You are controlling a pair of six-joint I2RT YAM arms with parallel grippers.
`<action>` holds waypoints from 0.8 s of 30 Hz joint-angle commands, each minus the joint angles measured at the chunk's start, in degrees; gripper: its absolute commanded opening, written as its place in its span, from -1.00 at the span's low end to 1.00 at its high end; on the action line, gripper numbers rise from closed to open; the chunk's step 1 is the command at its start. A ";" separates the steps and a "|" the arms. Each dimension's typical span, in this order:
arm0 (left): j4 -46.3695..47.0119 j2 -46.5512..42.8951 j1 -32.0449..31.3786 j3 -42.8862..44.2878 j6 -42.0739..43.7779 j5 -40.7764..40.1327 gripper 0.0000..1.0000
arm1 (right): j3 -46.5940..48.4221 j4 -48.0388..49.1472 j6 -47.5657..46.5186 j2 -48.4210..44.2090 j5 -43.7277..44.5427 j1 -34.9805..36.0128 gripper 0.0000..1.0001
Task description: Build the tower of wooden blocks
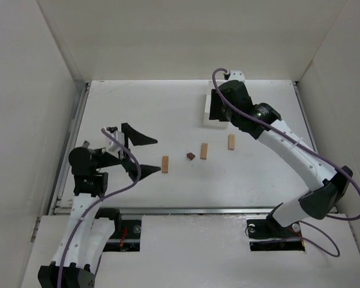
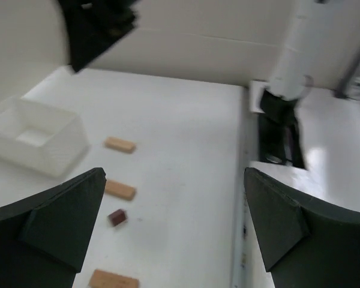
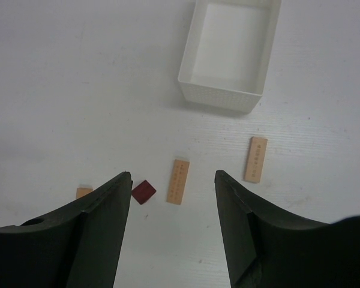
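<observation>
White walls enclose a white desk (image 1: 168,114) on three sides, and both arms are mounted at its near edge.

1. Left end effector (image 1: 157,155): the jaws stand fully apart and hold nothing. It sits at the left side of the desk with its fingers pointing right, toward the row of blocks. The left tan block (image 1: 165,164) lies well below the fingertips and is not touching them.

2. Right end effector (image 3: 173,174): the jaws are partly apart with nothing between them. It is raised above the desk at the far right, beside the white box (image 1: 207,112). In the right wrist view, its fingers frame the blocks on the desk below.

3. Block set: no block is stacked. All four lie flat and apart from one another, in a loose row that runs from the left tan block diagonally away to the right.
   - Dark reddish-brown block (image 1: 190,156): next in the row, the smallest piece.
   - Middle tan block (image 1: 203,151): just beside the dark one.
   - Right tan block (image 1: 231,141): last in the row, nearest the white box.

4. White box: open at the top, on the far side of the row.
</observation>
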 commanded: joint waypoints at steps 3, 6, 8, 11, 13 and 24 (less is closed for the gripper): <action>-33.31 0.41 -0.85 6.69 30.69 -33.20 1.00 | 1.37 0.05 0.64 0.37 2.58 0.48 0.27; -39.80 0.41 -0.85 11.34 35.78 -49.40 1.00 | 1.38 0.05 0.64 0.99 3.11 1.01 0.27; -43.24 0.41 -0.85 14.34 34.83 -61.61 1.00 | 1.38 0.05 0.64 0.99 3.81 1.01 0.27; -48.43 1.02 -0.85 18.56 31.57 -76.44 1.00 | 1.38 0.05 1.86 0.99 5.74 1.01 0.38; -52.46 1.03 -0.85 20.40 33.92 -79.31 1.00 | 1.38 0.05 2.49 0.99 5.75 1.01 0.41; -60.14 -2.75 -0.85 17.25 27.17 -91.27 1.00 | -5.05 -7.41 -1.72 4.56 -10.42 7.06 0.56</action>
